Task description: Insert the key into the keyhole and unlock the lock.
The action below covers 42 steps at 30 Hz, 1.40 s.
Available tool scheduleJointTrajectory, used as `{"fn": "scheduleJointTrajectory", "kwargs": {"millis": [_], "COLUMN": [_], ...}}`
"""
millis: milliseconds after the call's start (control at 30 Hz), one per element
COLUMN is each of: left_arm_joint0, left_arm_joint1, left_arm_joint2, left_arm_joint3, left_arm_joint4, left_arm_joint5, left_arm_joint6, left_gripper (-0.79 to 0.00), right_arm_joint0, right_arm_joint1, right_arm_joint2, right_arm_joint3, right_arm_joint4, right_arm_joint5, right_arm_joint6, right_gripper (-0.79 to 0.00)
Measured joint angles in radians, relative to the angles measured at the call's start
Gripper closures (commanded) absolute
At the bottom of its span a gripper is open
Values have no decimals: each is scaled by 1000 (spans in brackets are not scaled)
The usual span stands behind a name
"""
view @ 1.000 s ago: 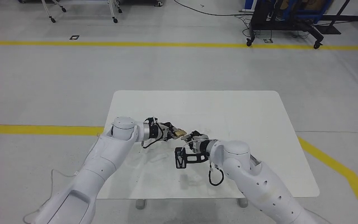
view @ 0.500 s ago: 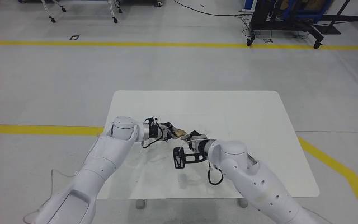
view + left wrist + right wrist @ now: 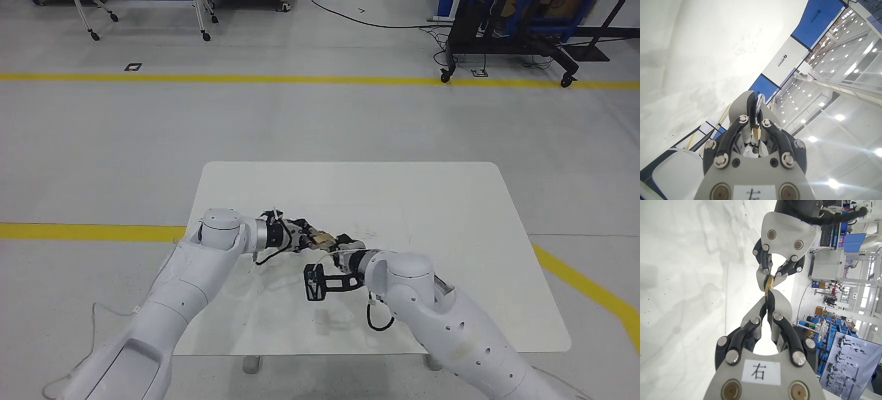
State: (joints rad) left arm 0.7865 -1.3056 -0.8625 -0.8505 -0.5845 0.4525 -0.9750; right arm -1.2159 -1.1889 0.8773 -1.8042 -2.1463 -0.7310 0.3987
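Note:
A small brass padlock [image 3: 321, 238] hangs above the middle of the white table [image 3: 450, 200]. My left gripper [image 3: 305, 237] is shut on it. In the left wrist view the brass body [image 3: 756, 132] sits between the fingers [image 3: 742, 106], with a silver ridged metal piece at their tips. My right gripper [image 3: 768, 296] faces it head-on with its black pads pressed together. Its tips touch the free end of the padlock [image 3: 769, 285], which sticks out of the left gripper [image 3: 770, 281]. The key is hidden between the right pads.
The tabletop [image 3: 677, 275] below both grippers carries only faint scuff marks. A black bracket [image 3: 322, 279] hangs under the right wrist, close above the table. Racks and carts stand on the floor beyond the far edge.
The right arm has shifted slightly left, bringing its gripper tips up to the padlock. The left arm has kept still with the padlock.

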Motion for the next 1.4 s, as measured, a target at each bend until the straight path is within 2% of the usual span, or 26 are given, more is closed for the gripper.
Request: {"fn": "scheduleJointTrajectory", "kwargs": {"millis": [167,200,233,600,900,1000,1167,1200,1233,1267,1300,1400], "left_arm_joint0": [-3,-4,-4,-7,6,18,49,55,62,67,72,91], "left_arm_joint1": [-1,-2,-2,-1,2,5,10,11,13,14,16,20], "left_arm_joint2": [1,1,0,-12,-40,-58,-87,-91,-98,-102,-105,-118], "left_arm_joint3": [6,7,8,14,-12,-29,-76,-85,-97,-105,-114,-142], "left_arm_joint4": [-5,-4,-5,-8,-18,-15,-7,-9,-8,-3,3,19], "left_arm_joint5": [3,3,2,-12,-107,-164,-256,-267,-284,-298,-312,-355], "left_arm_joint6": [-22,-22,-23,-23,2,32,96,98,100,103,106,122], "left_gripper": [0,0,0,0,0,0,0,0,0,0,0,0], "right_arm_joint0": [8,7,4,-15,-17,-48,-124,-136,-150,-157,-161,-157], "right_arm_joint1": [-4,-4,-4,-2,-2,3,22,24,25,26,25,21], "right_arm_joint2": [-2,0,4,33,36,81,202,217,231,237,237,227], "right_arm_joint3": [-2,-5,-10,-31,-34,-48,-1,13,34,48,61,101], "right_arm_joint4": [-3,-3,-1,34,37,93,219,233,253,267,281,301], "right_arm_joint5": [-2,-1,1,6,9,82,193,210,232,246,254,284], "right_arm_joint6": [16,19,24,17,14,-82,-355,-396,-440,-465,-485,-501], "right_gripper": [0,-228,-785,-785,-785,-785,-785,-711,-576,-505,-385,-369]}}
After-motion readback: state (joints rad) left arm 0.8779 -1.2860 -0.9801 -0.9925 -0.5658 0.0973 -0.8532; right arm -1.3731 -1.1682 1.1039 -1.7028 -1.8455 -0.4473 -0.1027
